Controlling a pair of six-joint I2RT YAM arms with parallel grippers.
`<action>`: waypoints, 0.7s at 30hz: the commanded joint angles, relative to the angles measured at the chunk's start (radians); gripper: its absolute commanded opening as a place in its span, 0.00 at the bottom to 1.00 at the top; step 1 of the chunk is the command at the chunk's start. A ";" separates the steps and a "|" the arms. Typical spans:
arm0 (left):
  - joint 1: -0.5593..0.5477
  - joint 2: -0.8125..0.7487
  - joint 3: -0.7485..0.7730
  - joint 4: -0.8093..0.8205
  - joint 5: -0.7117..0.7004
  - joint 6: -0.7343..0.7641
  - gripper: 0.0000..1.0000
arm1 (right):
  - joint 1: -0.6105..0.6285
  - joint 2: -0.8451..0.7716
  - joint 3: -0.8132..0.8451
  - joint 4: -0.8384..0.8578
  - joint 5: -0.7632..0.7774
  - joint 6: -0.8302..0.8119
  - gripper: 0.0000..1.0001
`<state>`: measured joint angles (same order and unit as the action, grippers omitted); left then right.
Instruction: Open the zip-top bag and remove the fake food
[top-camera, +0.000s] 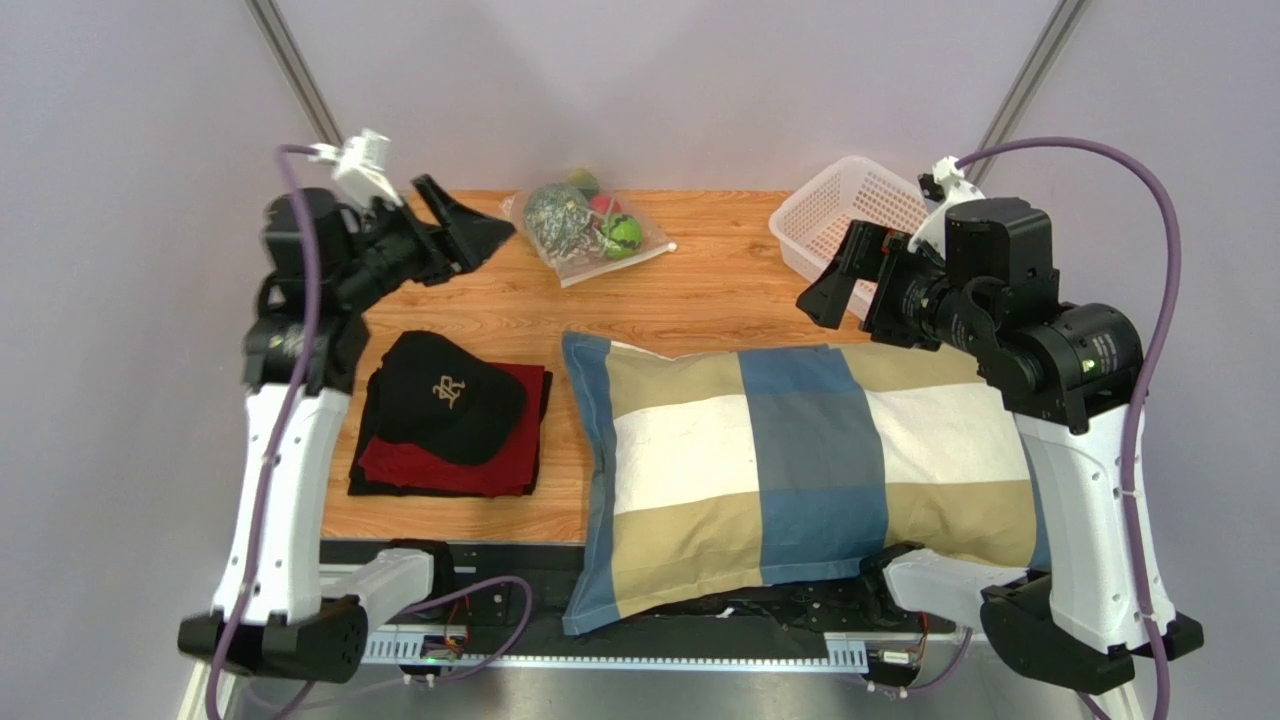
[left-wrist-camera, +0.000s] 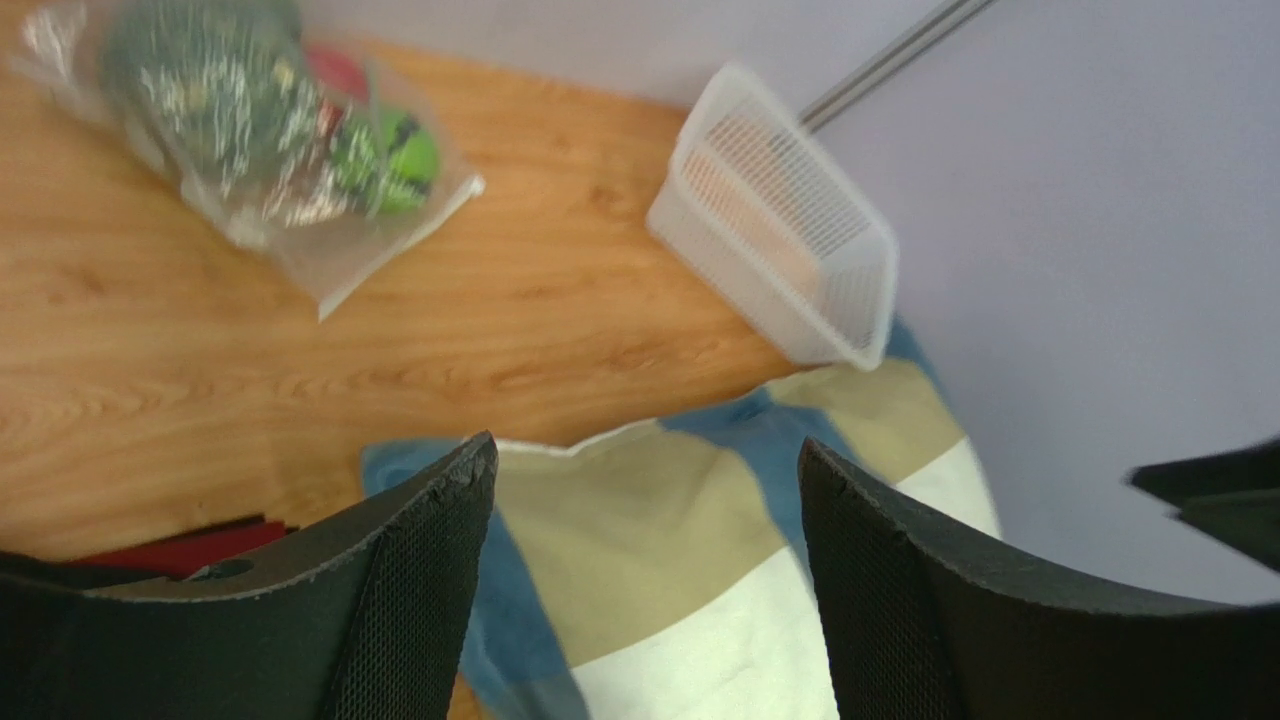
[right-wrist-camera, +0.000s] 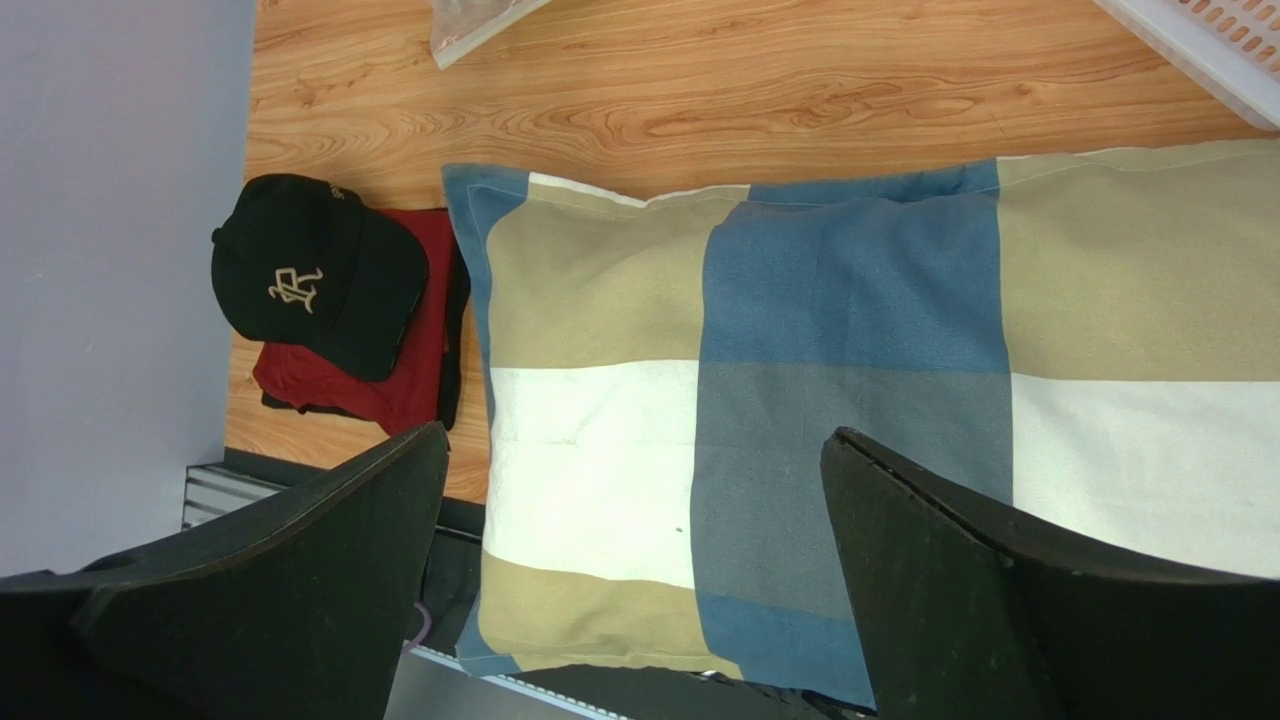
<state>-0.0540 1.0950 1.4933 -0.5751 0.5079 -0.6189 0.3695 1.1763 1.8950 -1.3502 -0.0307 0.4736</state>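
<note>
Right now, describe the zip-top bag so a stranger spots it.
Find the far edge of the wooden table, beyond the checked pillow. Left of centre lies the zip-top bag: the only clear pouch, green and red toy food inside, unlike the white basket.

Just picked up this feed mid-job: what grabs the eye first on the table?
The big blue, tan and white checked pillow fills the near right of the table. Beyond it, at the far edge, the zip-top bag lies with the fake food inside. A black cap sits on folded red cloth at the left.
</note>
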 joint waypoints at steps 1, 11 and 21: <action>-0.076 0.146 -0.247 0.282 -0.124 0.025 0.80 | -0.004 0.017 -0.033 -0.044 -0.028 -0.026 1.00; -0.076 0.676 -0.065 0.411 -0.346 -0.135 0.81 | -0.003 0.129 -0.134 0.212 -0.169 0.036 0.99; -0.110 0.942 0.096 0.351 -0.316 -0.376 0.80 | -0.004 0.238 -0.111 0.286 -0.130 0.056 0.98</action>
<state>-0.1417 2.0041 1.5654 -0.2054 0.1967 -0.8619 0.3687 1.3785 1.7512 -1.1522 -0.1627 0.5034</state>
